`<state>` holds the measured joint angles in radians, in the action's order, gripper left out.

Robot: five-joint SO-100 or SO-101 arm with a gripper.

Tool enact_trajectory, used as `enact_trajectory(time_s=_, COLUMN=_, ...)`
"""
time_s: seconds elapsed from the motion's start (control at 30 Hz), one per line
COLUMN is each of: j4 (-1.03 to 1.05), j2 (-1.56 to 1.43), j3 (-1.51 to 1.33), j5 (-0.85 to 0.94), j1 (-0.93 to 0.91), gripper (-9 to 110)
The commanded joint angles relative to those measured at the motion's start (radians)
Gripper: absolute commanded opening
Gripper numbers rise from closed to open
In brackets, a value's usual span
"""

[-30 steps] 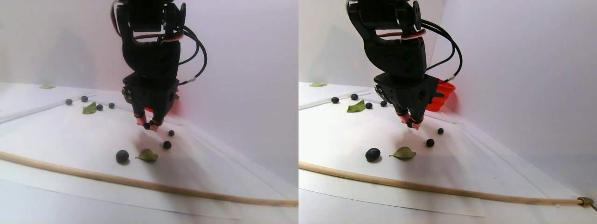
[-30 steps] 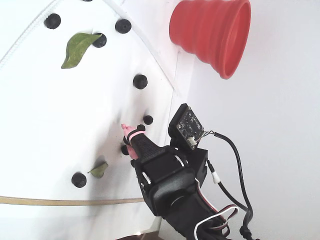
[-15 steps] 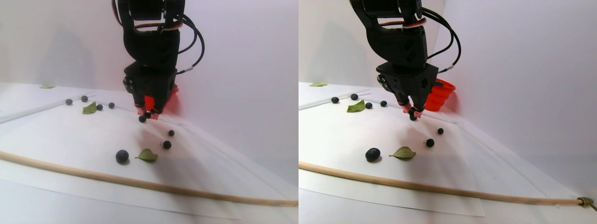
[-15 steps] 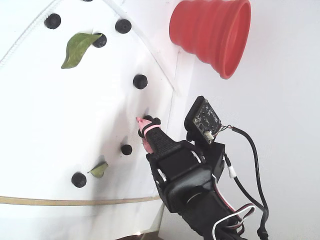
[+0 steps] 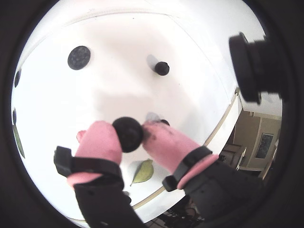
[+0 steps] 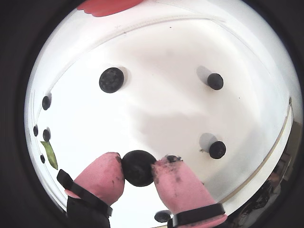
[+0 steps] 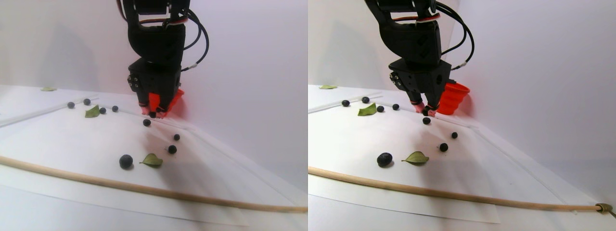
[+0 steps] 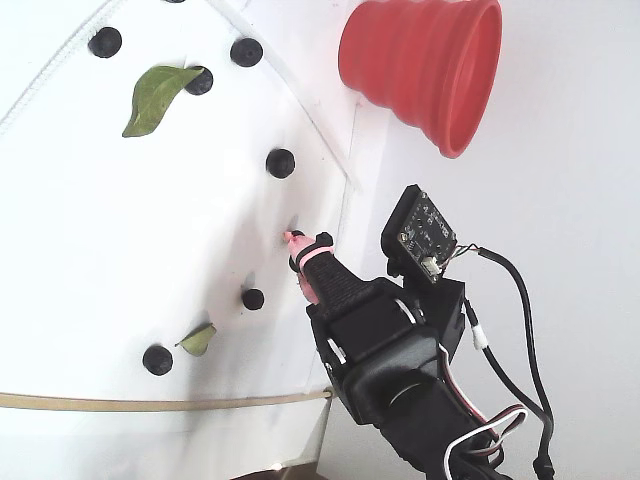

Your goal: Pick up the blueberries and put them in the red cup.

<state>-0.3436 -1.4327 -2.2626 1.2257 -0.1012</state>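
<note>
My gripper (image 6: 138, 167) is shut on one blueberry (image 6: 137, 167), pinched between its pink fingertips (image 5: 99, 140) and lifted off the white sheet. The stereo pair view shows the gripper (image 7: 425, 112) hanging just in front of the red cup (image 7: 452, 98). In the fixed view the ribbed red cup (image 8: 430, 65) is at the upper right, with the gripper (image 8: 300, 240) below it. Several loose blueberries lie on the sheet, one (image 8: 280, 163) close to the fingertips, another (image 8: 253, 298) further back and a big one (image 7: 126, 161) by a leaf.
Two green leaves (image 8: 155, 95) (image 7: 153, 160) lie among the berries. A long wooden stick (image 7: 144, 190) crosses the front of the white sheet (image 8: 120, 220). White walls stand close behind and beside the cup.
The gripper has risen from the sheet with the blueberry in it and moved toward the red cup. The other berries have stayed put.
</note>
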Motion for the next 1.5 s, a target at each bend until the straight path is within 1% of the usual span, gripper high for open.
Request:
enact_trajectory(time_s=0.0, j4=0.037, j2=-0.195, j3=0.081, j5=0.002, j1=-0.025, gripper=10)
enact_trajectory(time_s=0.9, j4=0.163, j2=-0.339, j3=0.242, j5=0.04, j1=-0.025, gripper=10)
enact_trajectory(time_s=1.47, j4=0.167, j2=-0.242, j3=0.402, j5=0.057, j1=-0.063, gripper=10)
